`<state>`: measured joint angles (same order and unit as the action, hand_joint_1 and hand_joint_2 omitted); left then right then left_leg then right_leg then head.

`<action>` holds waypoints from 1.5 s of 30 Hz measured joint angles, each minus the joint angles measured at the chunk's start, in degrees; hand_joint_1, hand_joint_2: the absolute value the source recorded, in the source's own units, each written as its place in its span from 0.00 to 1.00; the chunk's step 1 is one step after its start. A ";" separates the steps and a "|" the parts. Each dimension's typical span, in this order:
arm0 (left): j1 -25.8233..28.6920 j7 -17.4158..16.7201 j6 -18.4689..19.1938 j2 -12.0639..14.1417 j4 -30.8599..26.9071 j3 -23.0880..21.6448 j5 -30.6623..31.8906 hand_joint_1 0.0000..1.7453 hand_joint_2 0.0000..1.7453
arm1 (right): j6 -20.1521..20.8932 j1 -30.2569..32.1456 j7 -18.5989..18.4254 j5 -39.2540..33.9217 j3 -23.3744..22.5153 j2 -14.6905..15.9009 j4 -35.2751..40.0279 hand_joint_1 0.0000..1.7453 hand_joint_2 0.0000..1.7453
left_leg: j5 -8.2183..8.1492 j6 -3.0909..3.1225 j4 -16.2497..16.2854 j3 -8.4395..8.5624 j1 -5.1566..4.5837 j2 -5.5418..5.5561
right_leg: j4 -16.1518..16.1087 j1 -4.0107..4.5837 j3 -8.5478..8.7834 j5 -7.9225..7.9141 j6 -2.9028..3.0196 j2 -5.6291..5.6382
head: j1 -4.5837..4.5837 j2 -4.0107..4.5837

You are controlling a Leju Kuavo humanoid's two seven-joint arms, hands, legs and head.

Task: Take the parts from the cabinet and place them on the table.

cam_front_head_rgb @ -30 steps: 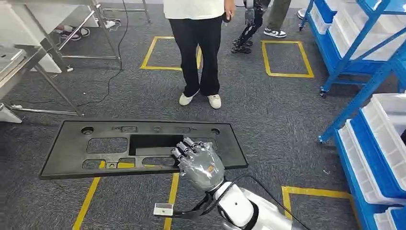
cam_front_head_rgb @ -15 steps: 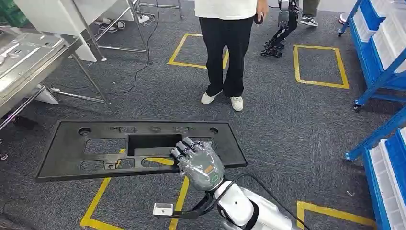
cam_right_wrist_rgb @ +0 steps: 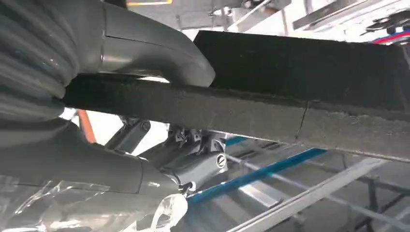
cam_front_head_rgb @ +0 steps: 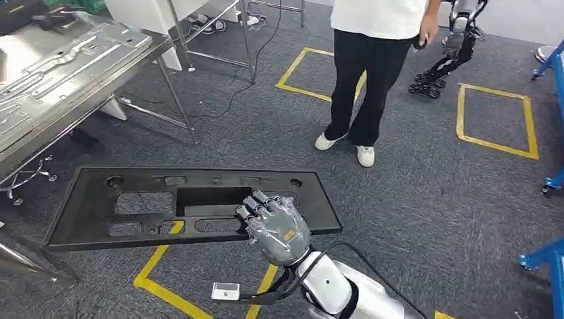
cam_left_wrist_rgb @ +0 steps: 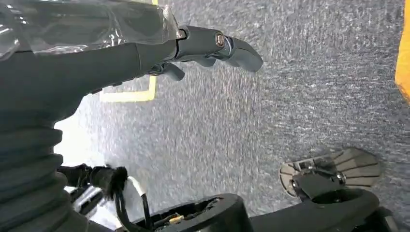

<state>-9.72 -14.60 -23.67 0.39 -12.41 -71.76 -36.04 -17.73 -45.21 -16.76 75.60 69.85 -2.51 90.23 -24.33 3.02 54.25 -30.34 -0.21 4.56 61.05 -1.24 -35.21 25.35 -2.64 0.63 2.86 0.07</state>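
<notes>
One black panel (cam_front_head_rgb: 133, 206) held level by the right hand (cam_front_head_rgb: 276, 226).

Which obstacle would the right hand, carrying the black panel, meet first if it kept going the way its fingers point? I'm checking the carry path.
Likely the metal table ahead to the left; the right hand's fingers point roughly that way. The person stands off to the right. Depth is unclear.

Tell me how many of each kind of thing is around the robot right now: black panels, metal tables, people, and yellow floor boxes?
Black panel, held by the right hand: 1
Metal tables: 2
Person: 1
Yellow floor boxes: 4
Total: 8
</notes>
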 joint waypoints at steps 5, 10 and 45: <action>-0.15 0.02 0.00 0.17 0.00 0.17 -0.02 0.00 1.00 | -0.04 -0.06 0.04 -0.07 0.00 0.07 0.00 1.00 1.00 | -0.22 -1.12 0.57 -1.39 0.13 2.19 | -3.79 -0.08 1.42 0.14 0.82 2.09 | 0.07 0.00; -0.79 -0.09 0.02 0.11 0.00 0.35 -0.17 0.00 1.00 | -0.11 -0.43 -0.02 -0.15 0.00 0.09 0.00 1.00 1.00 | -6.96 -2.37 14.90 -7.91 0.10 -3.87 | -4.01 0.01 1.89 0.53 2.27 -1.01 | 0.07 0.00; -0.71 -0.06 0.06 0.11 0.00 0.39 -0.09 0.00 1.00 | 0.15 -0.47 0.48 1.53 0.37 0.05 -0.66 1.00 1.00 | -2.77 -1.26 11.60 -6.11 -0.03 -4.61 | -3.71 0.50 2.97 1.55 2.27 -4.31 | 0.09 0.00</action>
<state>-10.43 -14.66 -23.61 0.50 -12.41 -71.36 -36.13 -17.57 -45.68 -16.28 77.13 70.23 -2.47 89.57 -27.10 1.77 65.85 -36.45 -0.24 -0.05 57.35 -0.75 -32.25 26.89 -0.37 -3.67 2.95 0.07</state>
